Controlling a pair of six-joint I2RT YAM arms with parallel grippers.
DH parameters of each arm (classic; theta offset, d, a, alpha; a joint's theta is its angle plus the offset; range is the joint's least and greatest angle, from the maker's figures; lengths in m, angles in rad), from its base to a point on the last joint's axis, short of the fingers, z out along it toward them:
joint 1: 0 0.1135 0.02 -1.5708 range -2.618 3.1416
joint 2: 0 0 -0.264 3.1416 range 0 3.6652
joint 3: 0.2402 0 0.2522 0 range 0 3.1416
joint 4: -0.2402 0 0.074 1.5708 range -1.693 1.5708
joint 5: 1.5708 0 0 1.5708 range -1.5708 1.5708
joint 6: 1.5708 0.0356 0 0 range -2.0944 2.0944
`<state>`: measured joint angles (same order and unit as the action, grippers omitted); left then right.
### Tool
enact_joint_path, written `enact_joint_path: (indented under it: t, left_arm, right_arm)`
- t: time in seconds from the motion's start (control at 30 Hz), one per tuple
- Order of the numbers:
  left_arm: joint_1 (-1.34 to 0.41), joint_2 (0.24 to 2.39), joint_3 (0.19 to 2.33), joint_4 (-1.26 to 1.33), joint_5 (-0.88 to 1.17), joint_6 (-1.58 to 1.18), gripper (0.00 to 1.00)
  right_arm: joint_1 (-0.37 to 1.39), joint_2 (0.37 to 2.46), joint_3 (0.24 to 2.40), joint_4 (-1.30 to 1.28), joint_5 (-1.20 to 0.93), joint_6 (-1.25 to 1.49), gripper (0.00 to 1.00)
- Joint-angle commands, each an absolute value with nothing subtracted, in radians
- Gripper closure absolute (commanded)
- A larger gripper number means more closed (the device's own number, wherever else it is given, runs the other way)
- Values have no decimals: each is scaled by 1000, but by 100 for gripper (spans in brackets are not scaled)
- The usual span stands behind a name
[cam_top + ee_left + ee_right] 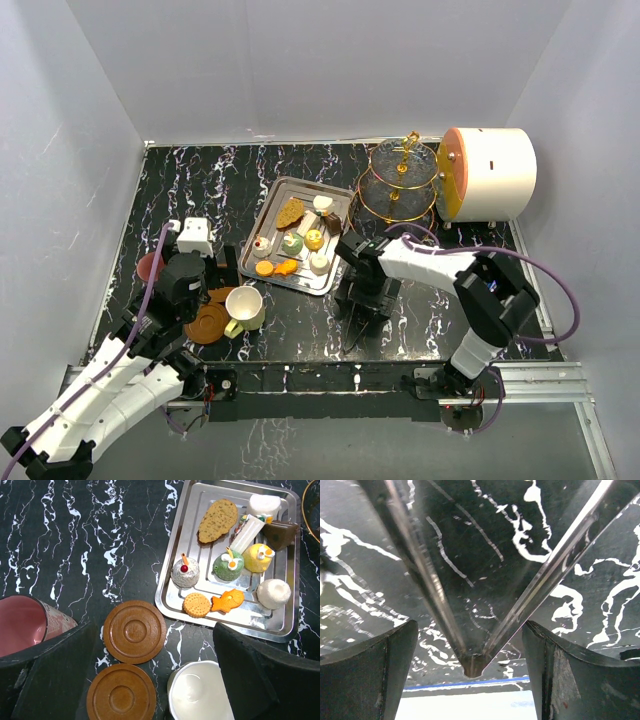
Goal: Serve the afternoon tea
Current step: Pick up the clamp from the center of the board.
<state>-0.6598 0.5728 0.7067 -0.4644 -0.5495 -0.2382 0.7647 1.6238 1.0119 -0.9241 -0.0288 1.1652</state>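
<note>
Several small cakes lie on the steel tray [169, 582]: a green one [228, 566], a yellow one [258, 559], a white one [273, 593], an orange fish [227, 600] and a brown slice [218, 520]. Two brown saucers [134, 631] [121, 696] lie side by side, with the cream cup [200, 695] to their right and the maroon cup [20, 630] to their left. My left gripper [155, 630] is open and empty above them. The three-tier glass stand [400, 180] is empty at the back right. My right gripper [470, 630] is open, with its jaws on either side of metal tongs [472, 665].
A big white cylinder [490, 175] with an orange end stands beside the stand. A small white box [193, 238] sits behind the left wrist. The tray [262, 228] is in the middle of the black marble table [210, 190]. White walls close the table in.
</note>
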Motion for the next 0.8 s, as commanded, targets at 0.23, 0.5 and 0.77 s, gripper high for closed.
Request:
enact_joint_path:
  t: [0.23,0.5,0.77]
  left_arm:
    - [-657,561,722,-486,-566,-267,1]
    - [-657,584,730,-495,-543,-271,1]
    - [-657,596,727,-494,-548,-272,1]
  right_arm:
    - [773,1673,1014,-906,44,1173,20]
    - [773,1735,946,-807,1,1166,23]
    - [762,1734,890,-750,-21,1184,27]
